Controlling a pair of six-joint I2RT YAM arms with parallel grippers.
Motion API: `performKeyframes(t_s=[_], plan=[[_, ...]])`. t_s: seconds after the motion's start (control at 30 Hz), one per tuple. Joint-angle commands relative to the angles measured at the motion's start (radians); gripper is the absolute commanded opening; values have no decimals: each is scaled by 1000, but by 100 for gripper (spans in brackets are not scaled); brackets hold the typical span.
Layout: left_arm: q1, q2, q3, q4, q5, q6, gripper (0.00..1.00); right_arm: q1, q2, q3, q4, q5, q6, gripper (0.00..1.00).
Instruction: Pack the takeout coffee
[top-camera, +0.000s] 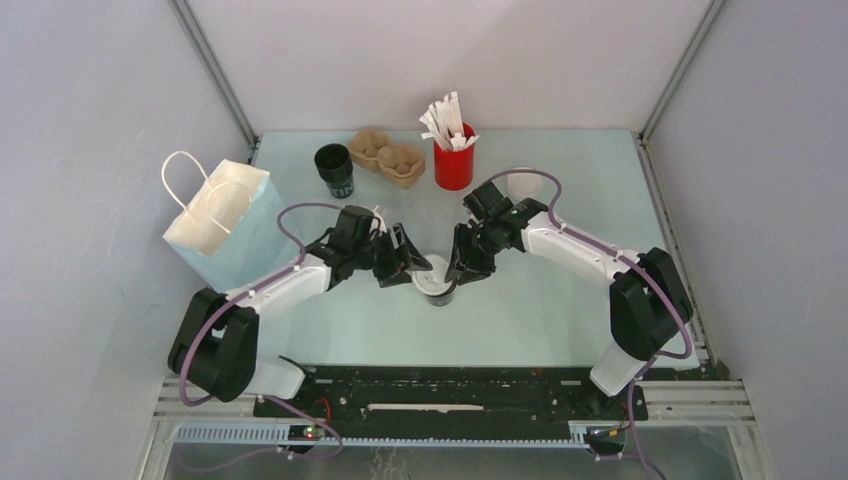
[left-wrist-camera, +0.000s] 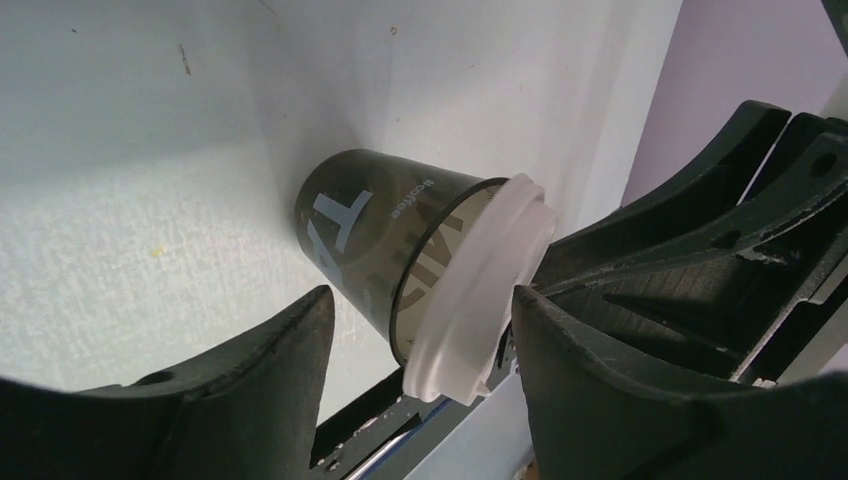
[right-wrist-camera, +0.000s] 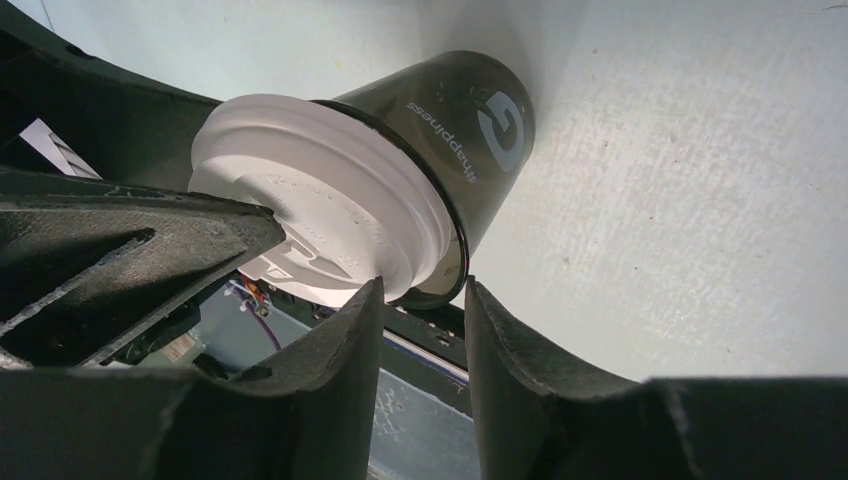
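Pale surface (top-camera: 560, 300) bears the likely light, crushable takeout coffee (top-camera: 436, 283), best held mid-wall; left gripper (left-wrist-camera: 422, 300) wide, right gripper (right-wrist-camera: 418, 290) narrow.

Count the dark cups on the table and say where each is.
2. The takeout coffee: centre of the table. The lidless black cup: back, beside the cardboard carrier. Others may hide in the bag.

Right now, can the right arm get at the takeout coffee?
Probably yes: the right gripper has a finger on either side of the lid rim of the takeout coffee. The left gripper brackets it from the opposite side but leaves that edge free.
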Motion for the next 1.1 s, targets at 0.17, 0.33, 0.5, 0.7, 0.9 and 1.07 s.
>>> performKeyframes(t_s=[0.17, 0.33, 0.5, 0.7, 0.9, 1.07], plan=[[2, -26, -1, 21, 37, 2, 66, 12, -40, 26, 20, 3, 11, 57], [1, -21, 12, -19, 30, 33, 63, 2, -74, 3, 41, -7, 14, 65], [-13, -32, 31, -37, 14, 43, 60, -13, -91, -16, 52, -18, 5, 66], [-38, -29, 56, -52, 9, 50, 54, -18, -93, -17, 67, -27, 7, 66], [-46, -48, 58, -69, -1, 59, 51, -16, -81, -17, 86, -36, 19, 55], [-56, -51, 60, -75, 9, 58, 50, -16, -78, -17, 84, -25, 22, 54]])
